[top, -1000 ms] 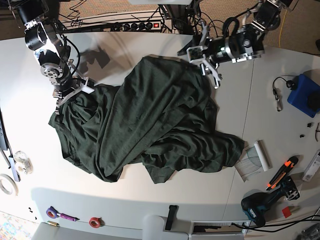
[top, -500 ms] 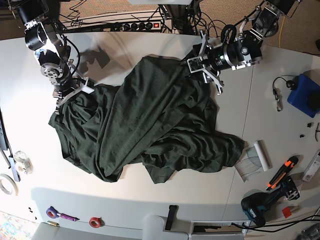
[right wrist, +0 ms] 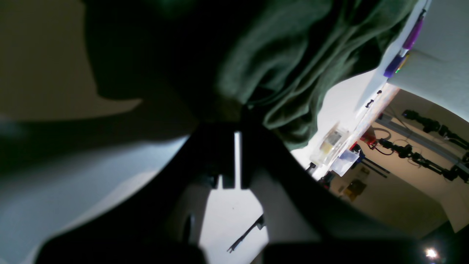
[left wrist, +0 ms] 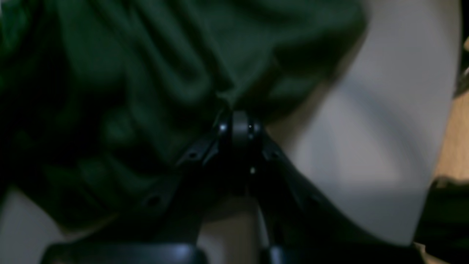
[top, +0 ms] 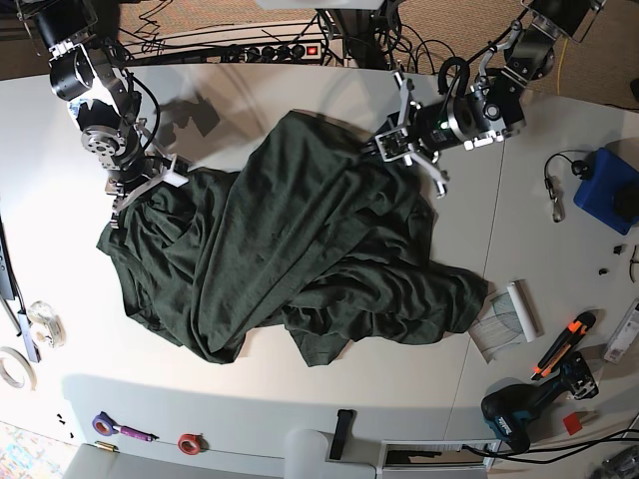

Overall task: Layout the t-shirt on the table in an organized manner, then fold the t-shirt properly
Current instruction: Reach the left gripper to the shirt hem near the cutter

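Observation:
A dark green t-shirt (top: 300, 249) lies crumpled in a heap across the middle of the white table (top: 300, 399). My right gripper (top: 128, 198) is at the shirt's upper left edge, shut on the fabric. In the right wrist view its fingers (right wrist: 229, 113) meet on a bunched fold of the t-shirt (right wrist: 285, 55). At the shirt's upper right edge is my left gripper (top: 387, 148). The blurred left wrist view shows that gripper (left wrist: 240, 123) pinched together on the t-shirt (left wrist: 146, 55) hem, well above the table.
To the right lie a blue box (top: 609, 190), a white paper roll (top: 521, 309), an orange cutter (top: 564, 344) and a drill (top: 524, 409). Tape rolls (top: 190, 442) and a purple marker (top: 115, 429) sit near the front left. A power strip (top: 270, 50) and cables run along the back.
My left arm moved down and left from beyond the shirt's top right edge onto the fabric. The right arm and the shirt's heap have stayed put.

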`<control>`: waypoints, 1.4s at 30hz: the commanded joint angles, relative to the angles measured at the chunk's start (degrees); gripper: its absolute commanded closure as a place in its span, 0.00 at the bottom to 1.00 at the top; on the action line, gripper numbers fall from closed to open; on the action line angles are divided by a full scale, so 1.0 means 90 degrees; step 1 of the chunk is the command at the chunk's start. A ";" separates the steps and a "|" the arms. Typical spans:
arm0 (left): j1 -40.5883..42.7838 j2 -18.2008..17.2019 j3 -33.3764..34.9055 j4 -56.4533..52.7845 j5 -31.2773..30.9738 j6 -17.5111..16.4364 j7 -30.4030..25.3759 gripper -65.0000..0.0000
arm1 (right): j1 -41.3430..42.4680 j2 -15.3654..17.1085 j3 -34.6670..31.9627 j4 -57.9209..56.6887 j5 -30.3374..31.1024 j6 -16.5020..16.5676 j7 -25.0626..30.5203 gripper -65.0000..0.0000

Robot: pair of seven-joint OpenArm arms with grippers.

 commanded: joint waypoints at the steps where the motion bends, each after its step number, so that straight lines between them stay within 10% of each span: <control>1: -0.0151 -0.0036 -0.0027 0.0284 -0.0131 0.0075 -0.0158 1.00 | 0.0053 0.0092 0.0032 0.0051 0.0039 0.0017 -0.0024 1.00; 13: -0.1940 -0.0041 -0.0027 0.0316 -0.0233 0.2115 0.0367 1.00 | 0.0053 0.0092 0.0032 0.0051 0.0039 0.0017 -0.0024 1.00; 21: -0.3245 -0.0036 -0.0027 -0.1192 -0.0243 0.2467 0.0335 1.00 | 0.0053 0.0090 0.0032 0.0051 0.0039 0.0017 -0.0027 1.00; 33: -0.4294 -0.0036 -0.0027 -0.3002 -0.1035 0.2135 0.0296 1.00 | 0.0053 -0.0002 0.0032 0.0051 0.0036 0.0019 -0.0046 1.00; 37: -0.4053 -0.0034 -0.0024 -0.3004 -0.1168 0.1581 0.0316 0.54 | 0.0053 -0.0177 0.0032 0.0051 0.0066 0.0015 -0.0027 1.00; 42: -0.3733 -0.0087 -0.0027 -0.2866 -0.1282 0.1605 0.0299 0.53 | 0.0053 -0.0221 0.0032 0.0051 0.0153 0.0017 -0.0058 1.00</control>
